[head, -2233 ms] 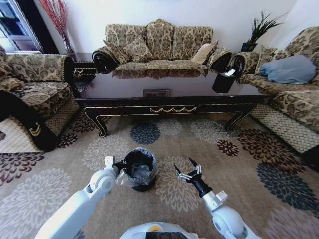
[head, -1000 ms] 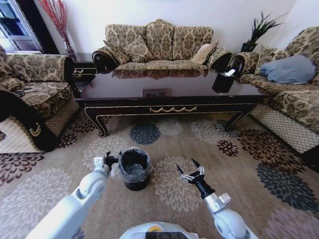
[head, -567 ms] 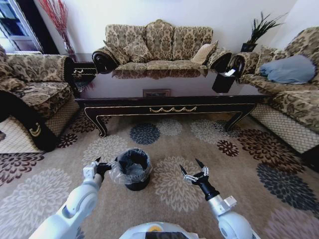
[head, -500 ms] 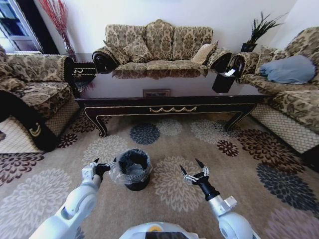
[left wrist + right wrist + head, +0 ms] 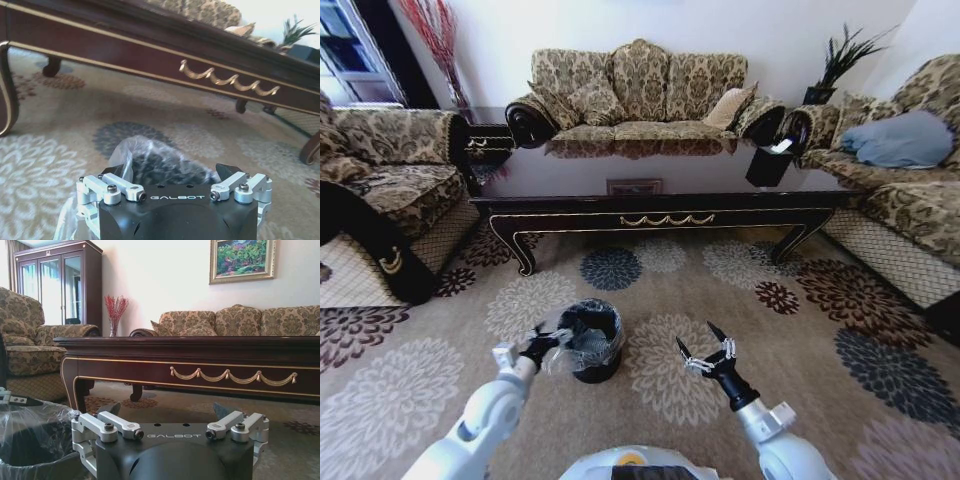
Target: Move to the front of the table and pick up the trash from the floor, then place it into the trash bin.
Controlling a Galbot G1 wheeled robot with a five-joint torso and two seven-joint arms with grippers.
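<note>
Watching for a snag at the left tool (image 5: 552, 337), spread open and empty with the loose clear liner (image 5: 605, 340) of the trash bin (image 5: 592, 368) just ahead of its fingertips; could hook the plastic and drag or tip the light bin. Noting the right tool (image 5: 693, 333) open and empty too, near the bin's other side, low over the floor (image 5: 800, 400). Cannot tell what lies inside the bin; soft patterned carpet under both tools, table (image 5: 660, 205) well ahead, sofas beyond.

The head camera looks down from above while both low wrist cameras face the glossy dark wooden table (image 5: 660, 205) (image 5: 150, 45) (image 5: 200, 360).
</note>
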